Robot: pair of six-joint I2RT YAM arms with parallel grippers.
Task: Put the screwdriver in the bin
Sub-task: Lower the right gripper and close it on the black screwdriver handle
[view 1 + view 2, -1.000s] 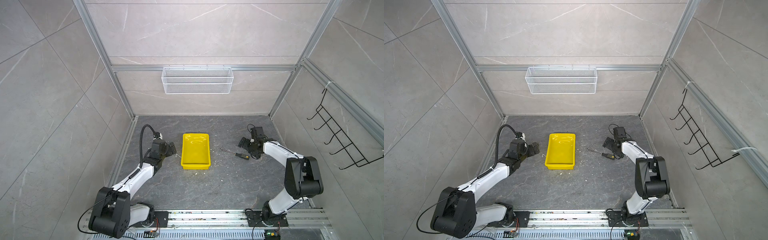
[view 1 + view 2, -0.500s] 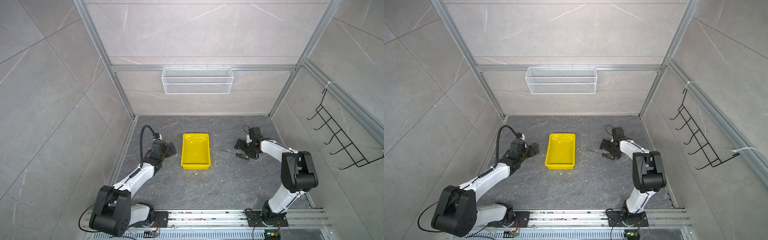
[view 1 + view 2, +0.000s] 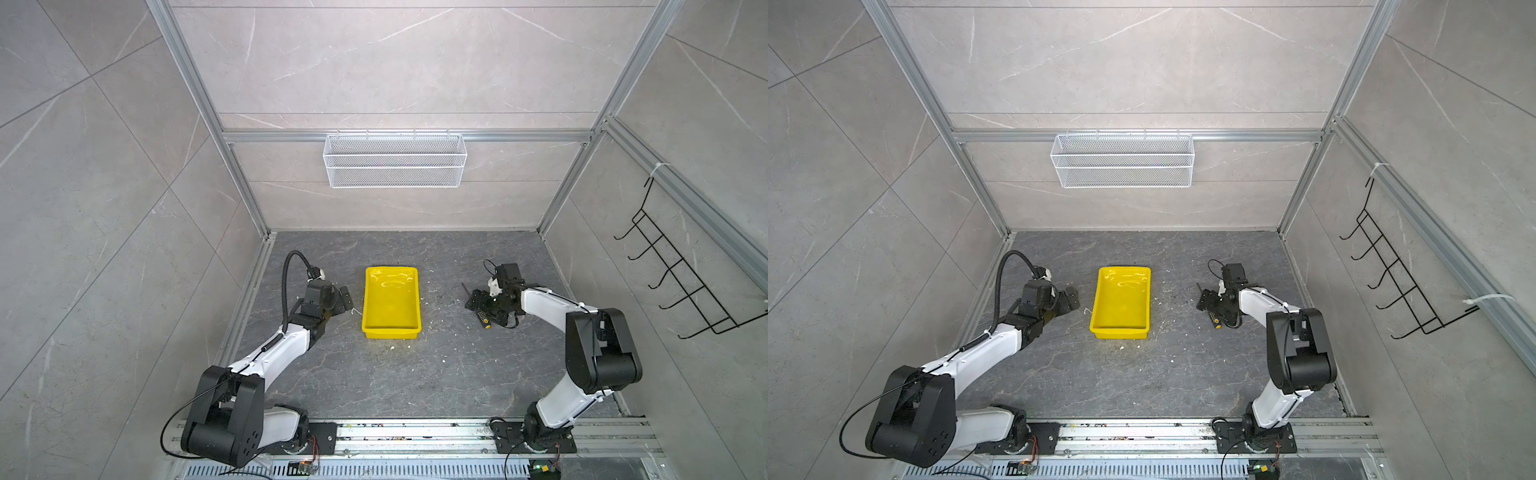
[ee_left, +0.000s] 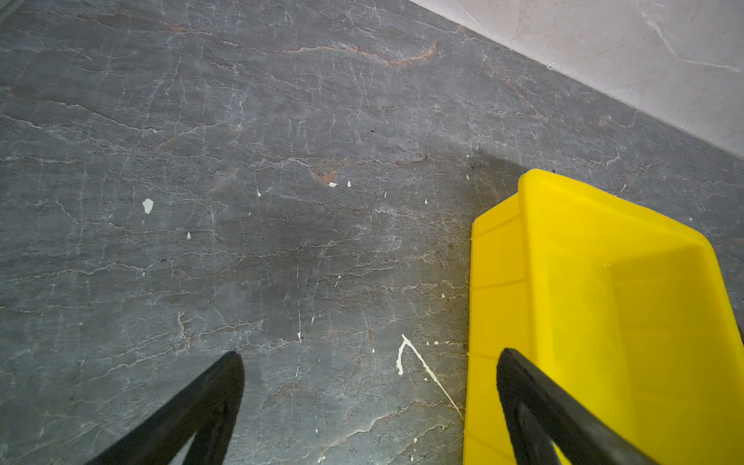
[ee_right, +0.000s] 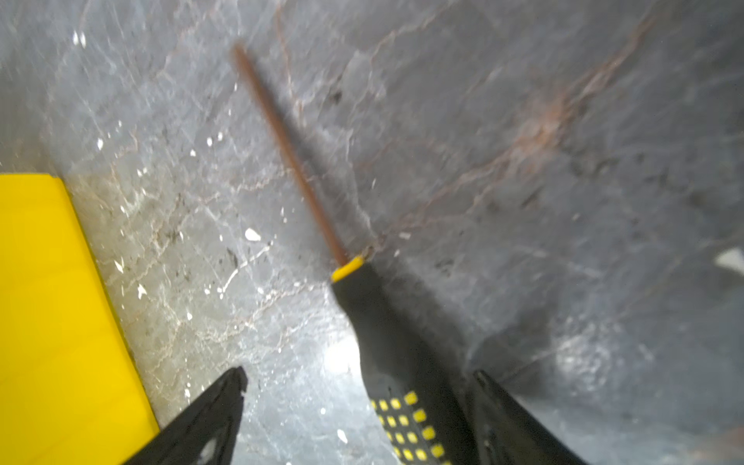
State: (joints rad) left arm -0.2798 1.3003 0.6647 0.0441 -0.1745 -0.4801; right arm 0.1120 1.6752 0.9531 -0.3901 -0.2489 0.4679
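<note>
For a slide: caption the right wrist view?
Right gripper, jaws apart, straddles the screwdriver handle on the grey floor; bin nearby.

Screwdriver (image 3: 482, 321) on floor (image 3: 374, 374), right of bin (image 3: 390, 331); basket (image 3: 395, 166) behind.

Glossy smooth yellow plastic bin (image 3: 390, 331); matt veined stone-look floor (image 3: 374, 382); screwdriver (image 5: 374, 314) dull metal shaft, matt black handle.

White arm links (image 3: 274, 353), black joints (image 3: 598, 357), black cable (image 3: 284, 286).
</note>
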